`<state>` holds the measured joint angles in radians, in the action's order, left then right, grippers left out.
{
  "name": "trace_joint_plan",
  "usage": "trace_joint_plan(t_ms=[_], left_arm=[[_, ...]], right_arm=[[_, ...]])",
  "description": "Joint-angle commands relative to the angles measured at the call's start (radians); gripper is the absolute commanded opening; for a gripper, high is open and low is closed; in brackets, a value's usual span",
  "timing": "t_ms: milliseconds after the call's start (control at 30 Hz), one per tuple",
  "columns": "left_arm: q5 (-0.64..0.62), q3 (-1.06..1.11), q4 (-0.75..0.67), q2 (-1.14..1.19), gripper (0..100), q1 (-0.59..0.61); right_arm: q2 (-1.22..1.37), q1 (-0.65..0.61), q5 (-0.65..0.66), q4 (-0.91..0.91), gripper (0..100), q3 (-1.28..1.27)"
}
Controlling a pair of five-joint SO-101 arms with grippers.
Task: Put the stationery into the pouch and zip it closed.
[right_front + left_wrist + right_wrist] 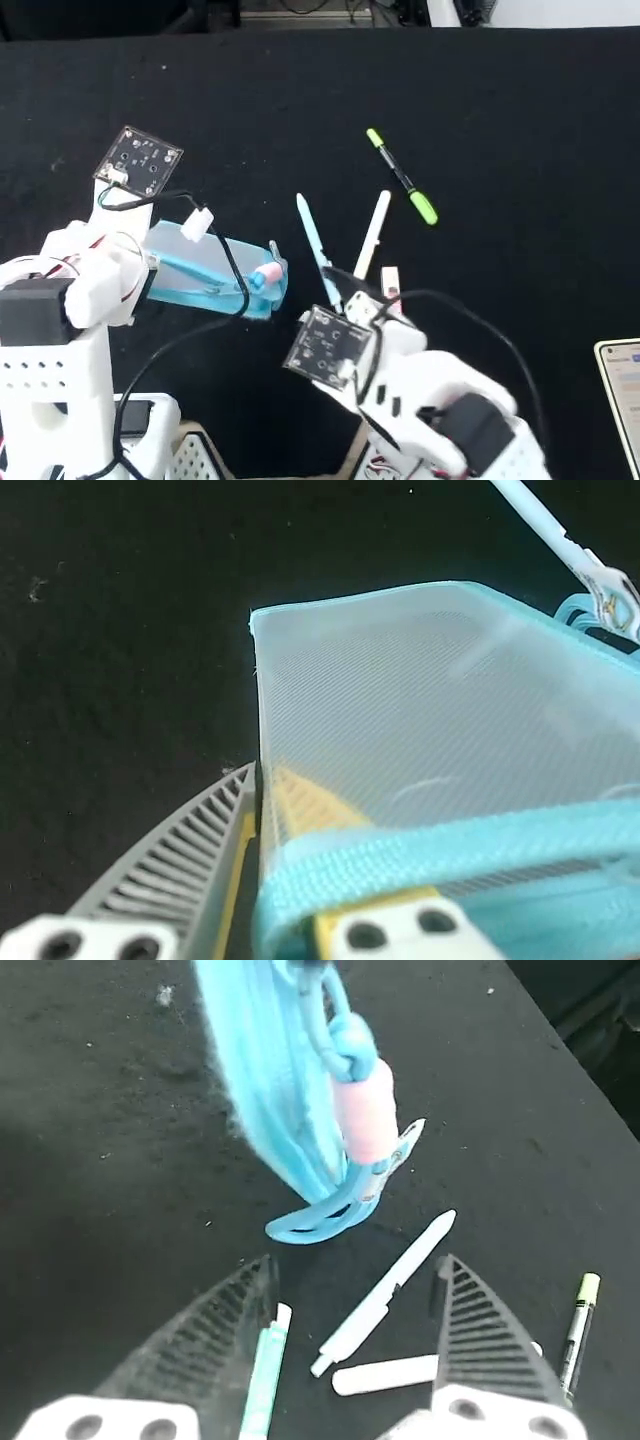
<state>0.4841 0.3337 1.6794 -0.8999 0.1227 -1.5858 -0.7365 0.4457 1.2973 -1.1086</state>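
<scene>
Barely started. My left gripper [268, 780] is clamped on one end of the pouch [215, 262]. My right gripper [357, 1265] hangs wide open over the blue pen [316, 245] and white pen [372, 232]. The green marker [403, 177] lies farther off. The pouch looks empty, I think, and zipping comes last.

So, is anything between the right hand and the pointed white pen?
Nothing visible does. The right hand is open above the pointed white pen, which lies uncovered on the table; the blue pen lies beside it, not across it.
</scene>
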Motion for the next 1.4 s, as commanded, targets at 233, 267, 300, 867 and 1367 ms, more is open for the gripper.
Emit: trace_joint_plan(t_ms=[233, 267, 300, 867, 1367], left_arm=[[0.003, -0.061, -0.012, -0.005, 3, 0.008], [0.003, -0.061, -0.012, -0.005, 3, 0.008], [0.003, -0.061, -0.012, -0.005, 3, 0.008], [0.058, -0.061, -0.101, -0.014, 3, -0.015], [0.029, -0.061, -0.109, -0.014, 3, -0.015]], right_arm=[[-0.099, -0.011, -0.054, -0.169, 24.5, -0.03], [-0.099, -0.011, -0.052, -0.178, 24.5, -0.024], [-0.107, -0.009, -0.052, -0.186, 24.5, -0.018], [0.159, 0.06, -0.058, -0.42, 24.5, 0.053], [-0.044, -0.126, -0.061, -0.328, 24.4, -0.111]])
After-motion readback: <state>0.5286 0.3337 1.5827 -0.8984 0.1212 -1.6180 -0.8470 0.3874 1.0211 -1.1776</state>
